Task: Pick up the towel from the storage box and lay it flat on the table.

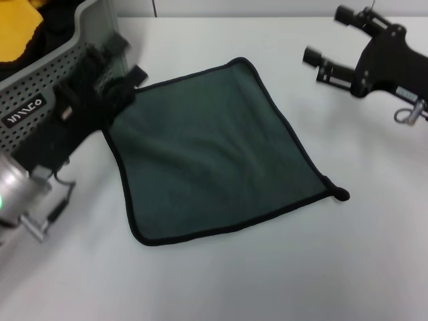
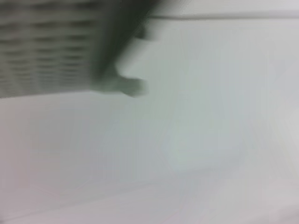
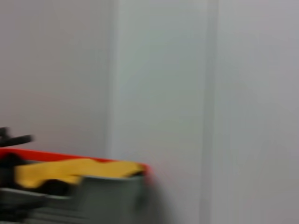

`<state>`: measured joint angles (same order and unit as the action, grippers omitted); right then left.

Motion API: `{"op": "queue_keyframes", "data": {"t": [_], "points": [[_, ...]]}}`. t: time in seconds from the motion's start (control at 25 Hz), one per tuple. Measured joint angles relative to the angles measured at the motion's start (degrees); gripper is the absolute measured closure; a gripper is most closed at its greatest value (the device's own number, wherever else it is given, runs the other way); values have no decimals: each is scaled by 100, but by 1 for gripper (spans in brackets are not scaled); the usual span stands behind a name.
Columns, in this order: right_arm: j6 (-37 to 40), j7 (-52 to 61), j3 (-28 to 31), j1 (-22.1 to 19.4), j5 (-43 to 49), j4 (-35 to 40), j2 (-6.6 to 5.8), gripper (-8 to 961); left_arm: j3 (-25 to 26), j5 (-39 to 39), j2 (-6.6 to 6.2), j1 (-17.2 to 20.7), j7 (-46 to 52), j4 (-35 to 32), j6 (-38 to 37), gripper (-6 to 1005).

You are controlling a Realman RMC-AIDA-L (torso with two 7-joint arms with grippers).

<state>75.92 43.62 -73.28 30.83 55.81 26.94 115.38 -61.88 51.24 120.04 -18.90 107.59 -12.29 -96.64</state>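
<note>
Towel [image 1: 214, 150] lies flat mid-table [image 1: 374, 254], grey-green side up. Left gripper [image 1: 114, 77] at its far-left corner beside storage box [image 1: 47, 87], jaws open. Right gripper [image 1: 328, 43] released, far-right.

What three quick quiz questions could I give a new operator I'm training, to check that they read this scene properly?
1. True or false: the towel lies spread on the table, dark face up.
2. Which gripper is at the towel's corner beside the storage box: A) left gripper B) right gripper?
3. What colour cloth remains in the box?

Key: 1 true; 2 A; 3 yellow.
</note>
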Motion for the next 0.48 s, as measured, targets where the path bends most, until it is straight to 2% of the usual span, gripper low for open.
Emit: {"op": "queue_keyframes", "data": {"t": [0.2,0.32,0.4,0.48], "points": [[590,1262,-58,-124,743,587,-248,115,-31,796,-8,232,-2757,-184,-294,109],[1417,1913,-58,-17,1075,723,-460,116,-41,1233,-4,166,-4326,-259,-318,109],[2031,2359,-65,118,1476,833,-605,117,-74,1586,-11,47,-4925,-449,-318,109],[2523,2619,-59,262,1774,864,-671,119,-93,1953,-17,-36,-5148,-738,-316,110]]}}
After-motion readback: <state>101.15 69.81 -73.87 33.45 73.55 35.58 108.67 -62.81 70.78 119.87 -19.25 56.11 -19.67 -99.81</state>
